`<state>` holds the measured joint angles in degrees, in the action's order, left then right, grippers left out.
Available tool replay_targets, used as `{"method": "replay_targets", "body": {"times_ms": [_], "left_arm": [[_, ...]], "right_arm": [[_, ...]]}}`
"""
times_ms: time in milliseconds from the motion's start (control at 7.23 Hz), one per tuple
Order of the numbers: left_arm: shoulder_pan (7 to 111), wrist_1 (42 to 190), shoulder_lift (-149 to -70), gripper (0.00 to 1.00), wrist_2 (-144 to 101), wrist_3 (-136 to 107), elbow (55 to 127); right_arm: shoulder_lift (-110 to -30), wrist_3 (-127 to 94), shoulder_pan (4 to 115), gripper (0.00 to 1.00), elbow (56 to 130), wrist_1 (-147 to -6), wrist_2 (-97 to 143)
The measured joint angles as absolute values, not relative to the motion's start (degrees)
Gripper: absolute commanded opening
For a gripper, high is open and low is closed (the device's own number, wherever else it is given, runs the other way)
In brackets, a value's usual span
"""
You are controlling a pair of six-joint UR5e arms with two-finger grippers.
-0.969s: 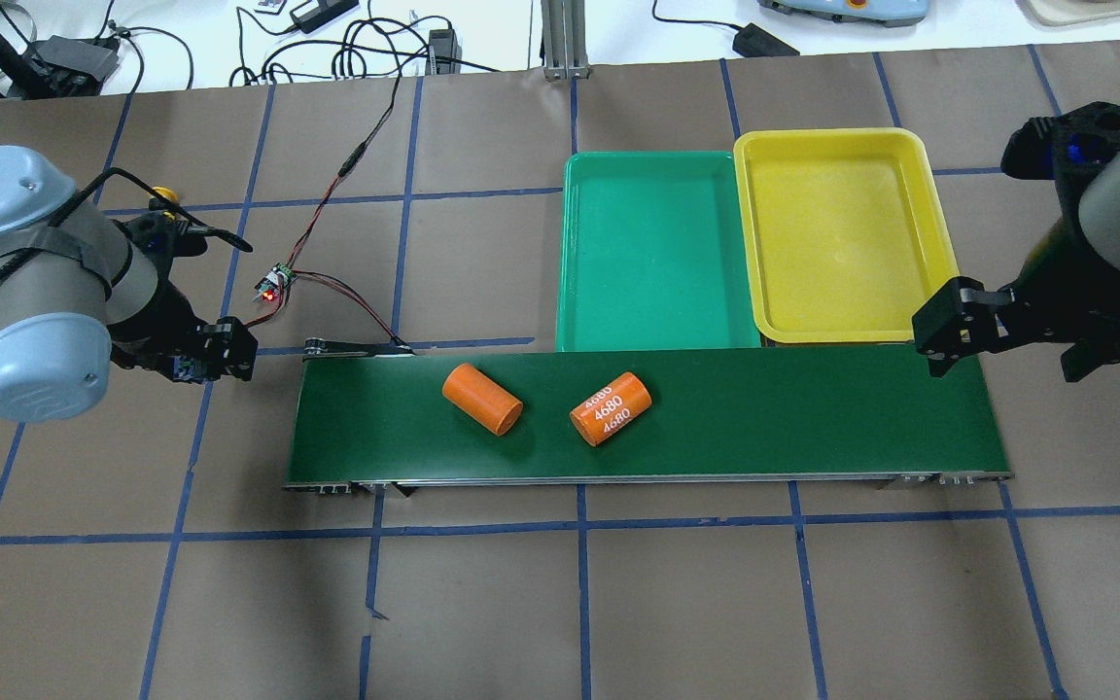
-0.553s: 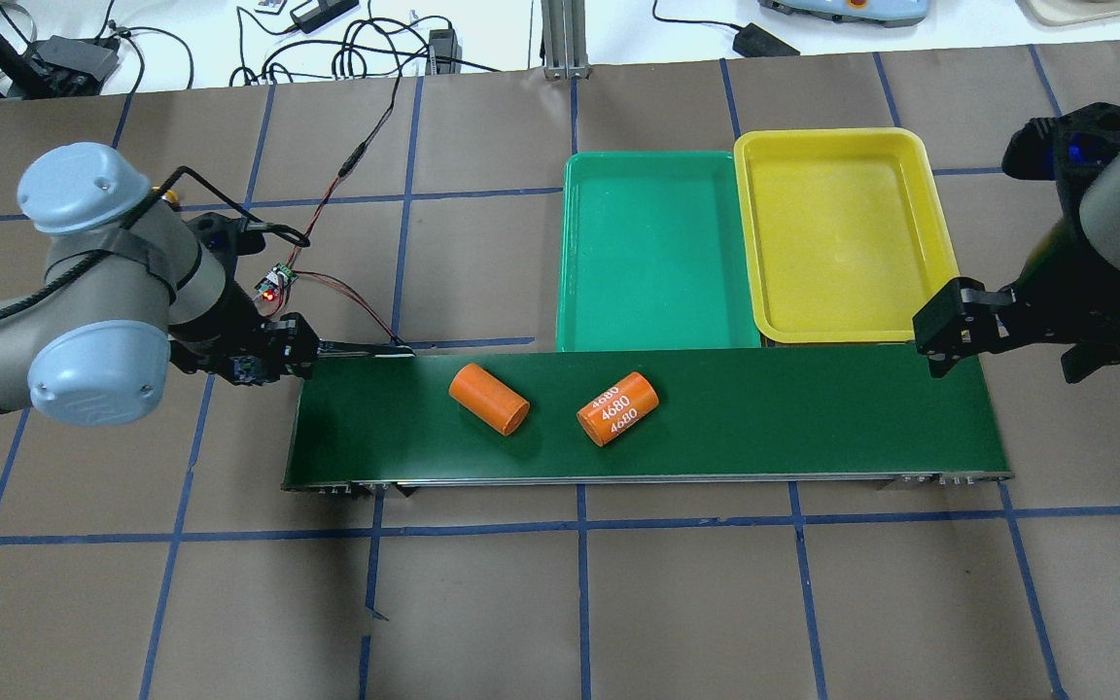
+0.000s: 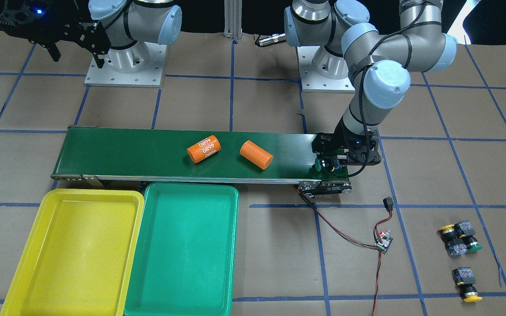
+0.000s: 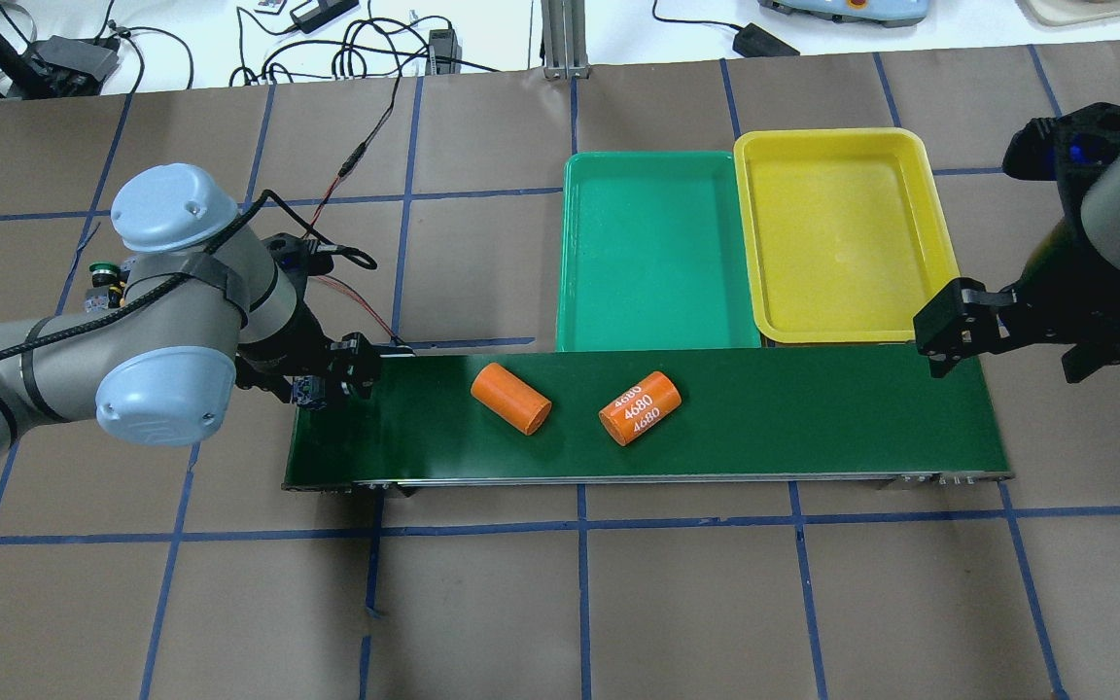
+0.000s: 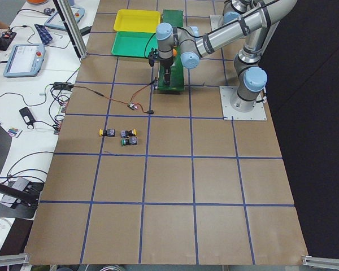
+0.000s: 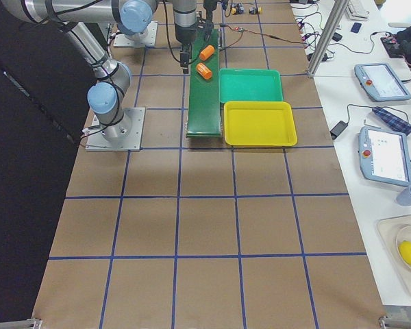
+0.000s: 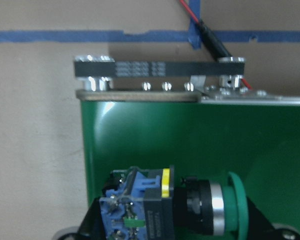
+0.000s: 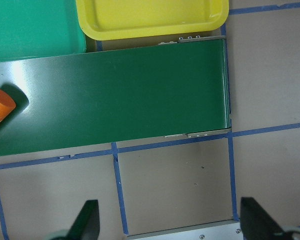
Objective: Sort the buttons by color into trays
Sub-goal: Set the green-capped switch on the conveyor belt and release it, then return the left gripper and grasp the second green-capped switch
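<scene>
Left wrist-mounted view gives the clearest look at the green button (image 7: 182, 205): it lies on its side between the fingers of the left gripper (image 4: 332, 377), which is opening around it, just above the near end of the conveyor belt (image 3: 147, 149). I judge that it is being let go low over the belt here so that it can ride toward the trays. The button has a round green mushroom cap, a bright metal ring, a black collar and a blue terminal block with a yellow stripe — small hard plastic, easy to roll on its cap. The belt is smooth, dark green and a little glossy, with a black toothed drive band and metal pulleys at its end. Two orange cylinders lie on it, one plain (image 3: 256, 154) and one marked 4680 (image 3: 204, 148); they are not part of the sorting. The green tray (image 3: 182, 263) and the yellow tray (image 3: 73, 263) touch side by side along the belt's far half — shallow smooth plastic with rounded corners, no button in either. The right gripper (image 8: 172, 222) hovers at that end, fingers wide apart and holding nothing, probably to pick what arrives. Three other buttons (image 3: 460, 229) rest close together on the brown paper table (image 4: 579, 603).
</scene>
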<state>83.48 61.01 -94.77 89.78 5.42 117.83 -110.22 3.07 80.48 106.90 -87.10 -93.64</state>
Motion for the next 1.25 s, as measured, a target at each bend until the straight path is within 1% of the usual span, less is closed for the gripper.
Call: {"method": "replay_targets", "body": {"times_ms": [138, 415, 830, 1107, 1245], "left_arm": [[78.7, 61.9, -95.3, 1.00, 89.8, 9.5, 115.4], [68.0, 65.0, -99.1, 1.00, 89.8, 21.3, 107.9], [59.5, 65.4, -111.0, 1.00, 90.6, 46.6, 94.1], [57.2, 65.1, -119.9, 1.00, 90.5, 67.4, 84.2], [56.9, 65.0, -123.6, 1.00, 90.6, 74.6, 80.4]], "right_arm": [[-110.2, 3.1, 80.5, 1.00, 106.9, -87.1, -93.6], [-110.1, 3.1, 80.5, 1.00, 106.9, -87.2, -93.6], [-110.6, 3.1, 80.4, 1.00, 106.9, -86.9, -94.3], [-110.7, 3.1, 80.5, 1.00, 107.0, -86.8, -94.3], [-110.8, 3.1, 80.5, 1.00, 107.1, -86.8, -94.2]]}}
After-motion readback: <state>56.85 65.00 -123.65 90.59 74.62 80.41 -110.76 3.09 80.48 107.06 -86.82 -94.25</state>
